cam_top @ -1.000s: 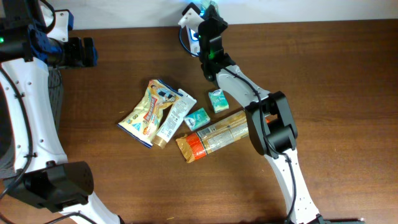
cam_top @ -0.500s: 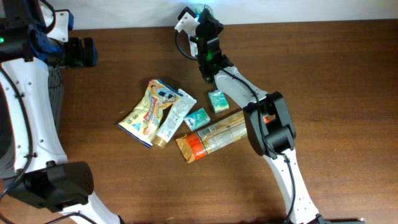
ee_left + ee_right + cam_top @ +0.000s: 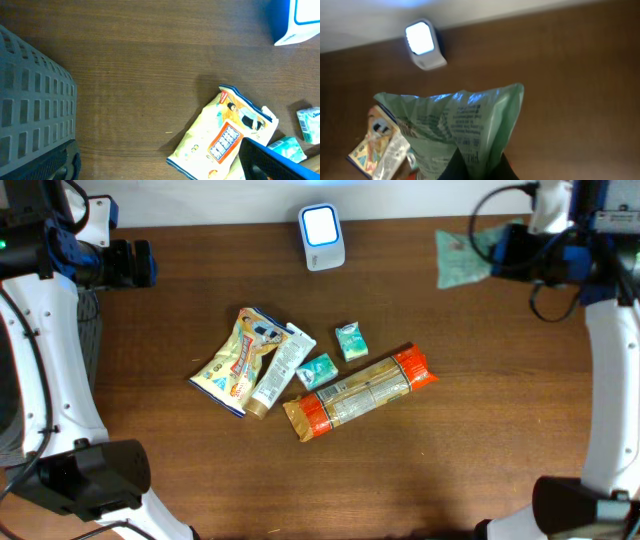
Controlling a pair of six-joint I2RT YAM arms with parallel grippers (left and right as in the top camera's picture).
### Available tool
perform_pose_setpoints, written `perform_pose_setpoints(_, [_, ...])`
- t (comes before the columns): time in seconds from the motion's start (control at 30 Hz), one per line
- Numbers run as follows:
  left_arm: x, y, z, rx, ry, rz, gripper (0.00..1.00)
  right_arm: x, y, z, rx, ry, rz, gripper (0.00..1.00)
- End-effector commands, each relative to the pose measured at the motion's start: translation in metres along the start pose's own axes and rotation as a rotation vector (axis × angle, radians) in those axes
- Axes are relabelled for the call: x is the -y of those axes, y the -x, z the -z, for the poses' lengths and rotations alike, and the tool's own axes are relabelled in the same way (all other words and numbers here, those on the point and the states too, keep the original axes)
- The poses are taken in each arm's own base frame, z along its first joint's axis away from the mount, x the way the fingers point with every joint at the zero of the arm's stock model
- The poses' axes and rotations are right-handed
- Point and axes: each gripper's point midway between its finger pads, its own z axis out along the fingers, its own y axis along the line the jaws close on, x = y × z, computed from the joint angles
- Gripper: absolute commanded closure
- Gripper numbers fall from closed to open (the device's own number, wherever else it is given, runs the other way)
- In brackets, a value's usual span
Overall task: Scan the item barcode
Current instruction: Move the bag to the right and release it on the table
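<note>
Grips a pale green crinkled plastic pouch [image 3: 459,258] by one edge in the right tool [image 3: 497,252], pinched fully shut on the film. Holds it in the air well right of the white box-shaped barcode scanner with lit screen [image 3: 322,236], small print facing the wrist camera. Carries nothing in the left tool [image 3: 140,264], spread fully wide, far left of the scanner above the brown wooden desk [image 3: 520,410]. Lying in front of the scanner: a yellow snack bag [image 3: 236,362], white tube [image 3: 282,366], small teal packet [image 3: 351,340], second teal packet [image 3: 316,370], long clear cracker pack with orange ends [image 3: 360,392].
</note>
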Motion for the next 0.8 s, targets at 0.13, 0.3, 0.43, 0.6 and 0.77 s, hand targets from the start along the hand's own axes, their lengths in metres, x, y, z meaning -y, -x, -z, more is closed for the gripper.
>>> perform_pose_setpoints(0.13, [0.0,0.003,0.004,0.014,0.002,0.007,0.01,0.112,-0.084,-0.127,-0.43,-0.091,-0.295,0.96])
perform_pose_setpoints(0.3, [0.0,0.003,0.004,0.014,0.002,0.007,0.01,0.158,-0.146,-0.173,-0.642,-0.203,-0.364,0.96])
perform_pose_setpoints(0.43, [0.0,0.003,0.004,0.013,0.002,0.007,0.01,0.175,-0.168,-0.17,-0.7,-0.308,-0.342,0.96])
perform_pose_setpoints(0.6, [0.0,0.003,0.004,0.014,0.002,0.007,0.01,0.182,-0.167,-0.169,-0.693,-0.352,-0.336,0.96])
perform_pose_setpoints(0.77, [0.0,0.003,0.004,0.014,0.002,0.007,0.01,0.226,-0.153,-0.165,-0.557,-0.546,-0.511,0.96])
